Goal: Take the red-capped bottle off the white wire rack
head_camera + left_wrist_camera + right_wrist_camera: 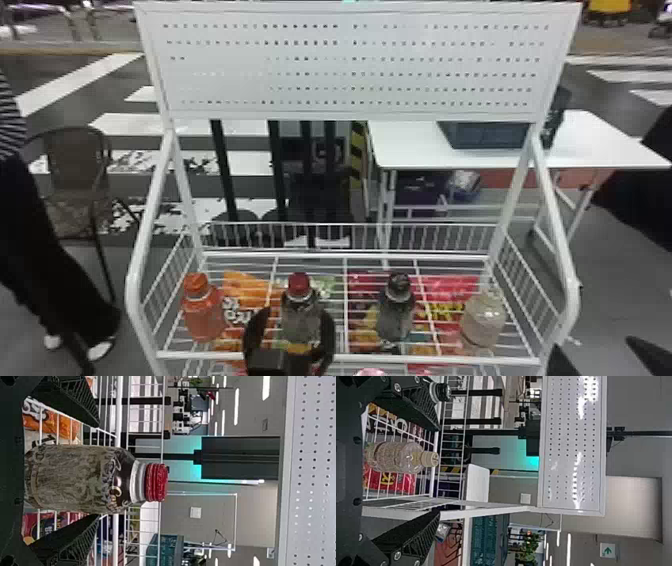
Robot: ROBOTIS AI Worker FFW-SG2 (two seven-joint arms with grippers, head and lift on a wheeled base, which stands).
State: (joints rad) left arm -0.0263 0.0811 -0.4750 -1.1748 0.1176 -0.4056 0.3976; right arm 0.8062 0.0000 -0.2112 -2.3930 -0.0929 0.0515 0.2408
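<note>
The white wire rack was the biggest thing, and a white table stood behind its right side. Next came the two grippers. The left gripper was at the front of the rack, with its black fingers spread, one on each side of the bottle, and it had not squeezed it. The right gripper was near the rack's front right corner, its fingers wide apart with nothing in them. The red-capped bottle stood up on the rack, a bit left of its middle, near the front bar. An orange bottle stood at the rack's left end, and a dark-capped bottle stood right of the rack's middle. The smallest thing was the red cap, on top, over the rack's shelf. If one finger pushed first, the bottle could tip on the rack's thin wires. A weak squeeze could let it slip, and a low lift could bump its bottom on the rack's front bar.
</note>
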